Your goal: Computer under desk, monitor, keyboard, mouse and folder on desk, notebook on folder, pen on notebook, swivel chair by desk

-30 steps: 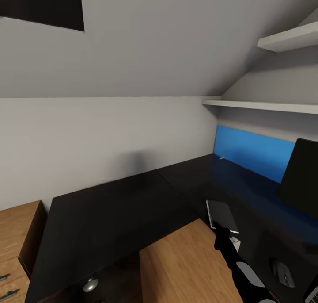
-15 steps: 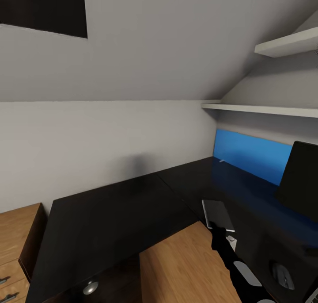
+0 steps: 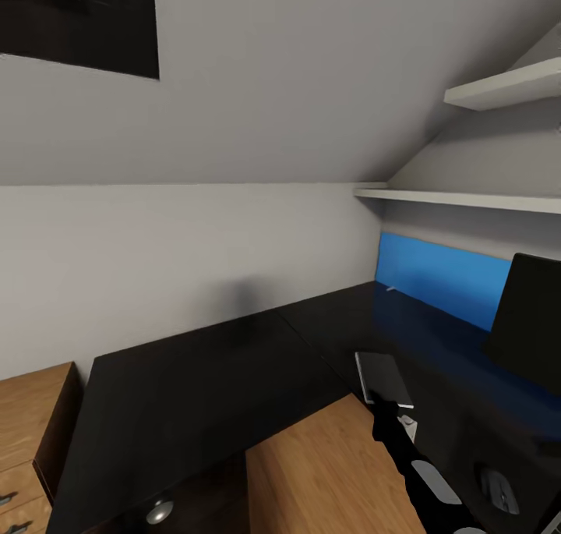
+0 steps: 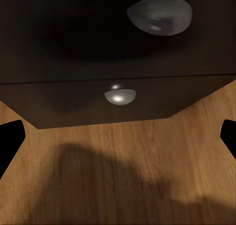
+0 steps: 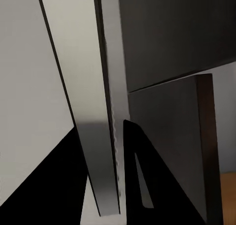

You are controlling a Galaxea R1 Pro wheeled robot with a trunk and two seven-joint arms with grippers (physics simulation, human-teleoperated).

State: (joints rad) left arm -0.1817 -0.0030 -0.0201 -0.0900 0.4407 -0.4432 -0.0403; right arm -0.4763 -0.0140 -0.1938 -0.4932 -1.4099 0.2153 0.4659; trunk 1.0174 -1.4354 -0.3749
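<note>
— Where's the notebook point(image 3: 384, 379)?
— A small flat dark grey slab with a pale rim, tilted above the glossy black surface point(image 3: 202, 378), pinched by the right claw point(image 3: 387, 404).
— And the left claw point(image 4: 118, 136)?
— Spread wide, facing the silver-knobbed drawers point(image 4: 118, 99).

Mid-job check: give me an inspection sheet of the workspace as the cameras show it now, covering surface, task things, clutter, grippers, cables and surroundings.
Surface: desk, glossy black L-shaped top; drawer unit with silver knobs seen from the left wrist.
Job's things: notebook held at the desk's inner edge; monitor on the desk at the right edge; mouse on the desk.
Clutter: nothing seen.
Grippers: right gripper shut on the notebook's edge; left gripper open above the wooden floor.
Cables: nothing seen.
Surroundings: wooden cabinet at left; white shelves above the desk; sloped ceiling.
</note>
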